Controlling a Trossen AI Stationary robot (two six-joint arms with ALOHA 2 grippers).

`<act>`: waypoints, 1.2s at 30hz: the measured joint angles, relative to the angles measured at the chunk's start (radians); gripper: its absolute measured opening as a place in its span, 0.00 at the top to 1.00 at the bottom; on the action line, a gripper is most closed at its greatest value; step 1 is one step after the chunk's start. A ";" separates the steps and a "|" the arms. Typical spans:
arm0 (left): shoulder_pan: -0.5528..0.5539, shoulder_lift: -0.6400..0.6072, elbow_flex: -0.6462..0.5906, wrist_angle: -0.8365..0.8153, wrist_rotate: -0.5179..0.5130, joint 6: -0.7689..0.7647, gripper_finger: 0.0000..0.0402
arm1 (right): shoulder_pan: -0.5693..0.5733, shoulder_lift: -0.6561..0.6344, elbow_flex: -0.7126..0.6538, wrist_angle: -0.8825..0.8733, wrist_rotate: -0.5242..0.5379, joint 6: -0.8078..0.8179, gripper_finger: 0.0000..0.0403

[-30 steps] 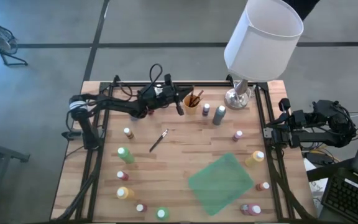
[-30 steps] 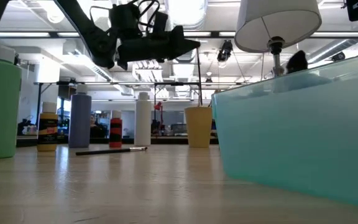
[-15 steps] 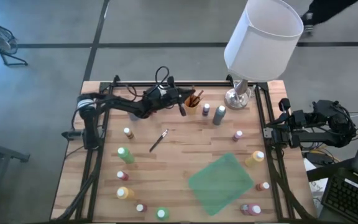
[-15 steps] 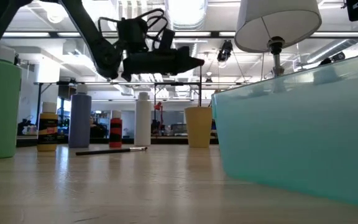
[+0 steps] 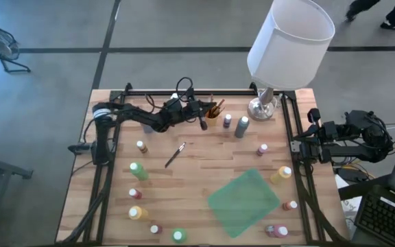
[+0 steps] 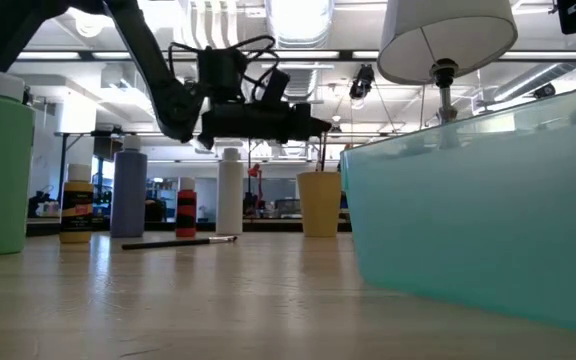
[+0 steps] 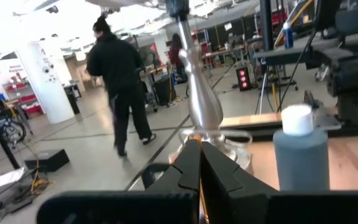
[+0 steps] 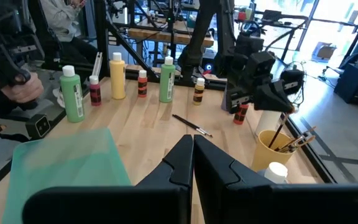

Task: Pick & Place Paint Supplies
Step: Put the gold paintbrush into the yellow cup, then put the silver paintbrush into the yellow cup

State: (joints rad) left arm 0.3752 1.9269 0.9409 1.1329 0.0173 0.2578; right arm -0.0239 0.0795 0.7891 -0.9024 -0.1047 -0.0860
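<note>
My left gripper (image 5: 202, 122) hovers at the far middle of the table, just above a yellow cup (image 5: 211, 118) that holds several dark-handled brushes. It is shut on a thin dark brush (image 6: 320, 152) that hangs down into the cup (image 6: 319, 203). Another brush (image 5: 175, 154) lies flat on the wood. Small white-capped paint bottles stand around the table, among them a green one (image 5: 138, 171) and a yellow one (image 5: 282, 174). My right gripper (image 5: 296, 146) waits shut at the table's right edge. My left gripper pinches the brush's upper end (image 6: 321, 138) between its two fingertips. The fingers lie about level and come from the table's left, across the brush. The brush hangs upright below them, and its lower end (image 8: 275, 142) is inside the yellow cup.
A translucent green bin (image 5: 244, 202) sits at the near right. A lamp with a white shade (image 5: 290, 41) and a silver base (image 5: 262, 107) stands at the far right, close to the cup. Two grey bottles (image 5: 241, 127) stand between cup and lamp.
My left gripper has sunk toward the yellow cup and shifted slightly toward the table's right, staying shut on the brush. The brush has gone down with it, still upright, so less of it shows above the cup's rim.
</note>
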 joint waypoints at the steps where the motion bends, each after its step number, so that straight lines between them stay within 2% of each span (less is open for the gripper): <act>1: 0.000 0.009 0.000 -0.001 -0.001 -0.001 0.99 | 0.000 0.000 0.000 0.000 0.000 0.000 0.98; 13: 0.000 0.042 0.001 0.000 -0.003 -0.007 0.98 | 0.000 0.000 0.000 0.000 0.000 0.000 0.98; 25: 0.000 0.038 0.040 -0.039 -0.004 -0.008 0.77 | 0.000 0.000 0.000 0.000 0.000 0.000 0.98; 36: -0.033 -0.080 0.072 -0.031 0.018 -0.032 0.76 | 0.000 0.000 0.000 0.000 0.000 0.000 0.98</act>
State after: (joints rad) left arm 0.3418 1.8468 1.0134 1.1017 0.0358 0.2256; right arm -0.0242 0.0795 0.7891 -0.9024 -0.1047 -0.0864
